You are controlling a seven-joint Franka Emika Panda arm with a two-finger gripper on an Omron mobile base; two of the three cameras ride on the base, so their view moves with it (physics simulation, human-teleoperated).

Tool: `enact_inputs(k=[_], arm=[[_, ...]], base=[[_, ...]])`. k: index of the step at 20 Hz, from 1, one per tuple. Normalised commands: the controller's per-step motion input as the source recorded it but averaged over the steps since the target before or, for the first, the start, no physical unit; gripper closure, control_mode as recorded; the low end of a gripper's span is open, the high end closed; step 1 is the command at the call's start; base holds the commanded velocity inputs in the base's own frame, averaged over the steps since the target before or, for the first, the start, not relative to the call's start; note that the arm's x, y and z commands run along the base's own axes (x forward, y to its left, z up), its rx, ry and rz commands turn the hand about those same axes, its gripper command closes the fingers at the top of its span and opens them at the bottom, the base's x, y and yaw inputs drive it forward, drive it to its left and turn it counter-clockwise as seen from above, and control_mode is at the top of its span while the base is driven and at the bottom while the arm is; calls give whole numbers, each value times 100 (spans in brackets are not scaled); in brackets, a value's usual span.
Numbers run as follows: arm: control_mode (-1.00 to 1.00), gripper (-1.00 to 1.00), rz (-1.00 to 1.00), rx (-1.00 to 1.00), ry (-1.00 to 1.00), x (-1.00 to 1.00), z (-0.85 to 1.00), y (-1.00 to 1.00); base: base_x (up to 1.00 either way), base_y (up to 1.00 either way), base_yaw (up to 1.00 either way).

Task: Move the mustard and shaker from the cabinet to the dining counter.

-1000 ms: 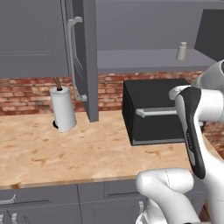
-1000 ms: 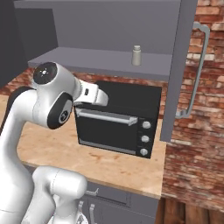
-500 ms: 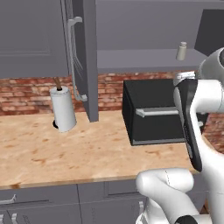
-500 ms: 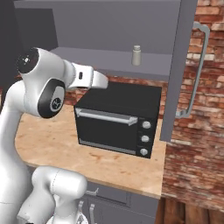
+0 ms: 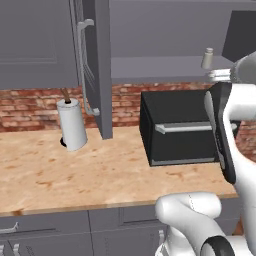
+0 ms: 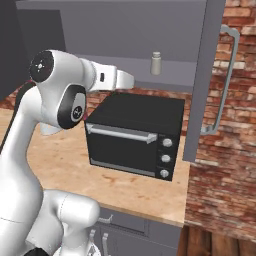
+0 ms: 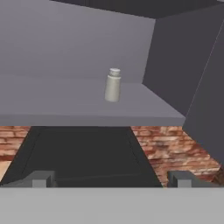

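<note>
we saw the gripper [image 7: 109,178] with its fingers spread wide and empty, well short of the shaker [image 7: 113,85] on the cabinet [image 7: 65,107] shelf. we judged that a low approach could catch the shelf's near edge, or a finger could tip the upright shaker.

oven [image 5: 182,127]: black box with a silver bar handle, right of centre in the left base view, standing on the desk; three silver knobs run down its right side in the right base view.
desk [image 5: 45,175]: light wood grain, across the lower half of the left base view.
paper towel roll [image 5: 72,124]: white, upright on a stand, left of centre, near the wall.
brick wall [image 6: 235,135]: red-brown, right edge of the right base view.
drawer units [image 5: 60,235]: grey, along the bottom of the left base view.
</note>
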Motion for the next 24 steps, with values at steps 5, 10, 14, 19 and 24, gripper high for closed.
enact_inputs(k=[5, 10, 14, 19, 24], arm=[[-100, -100, -1, 12, 3, 38, 29, -10], [-100, -100, 0, 13, 7, 40, 10, -7], [-100, -100, 0, 5, 11, 55, 10, -6], [-100, -100, 0, -2, 9, 34, 4, -20], [-100, -100, 0, -6, 1, 22, -10, -20]], base=[[0, 0, 0], [0, 0, 0], [0, 0, 0], [0, 0, 0], [0, 0, 0]])
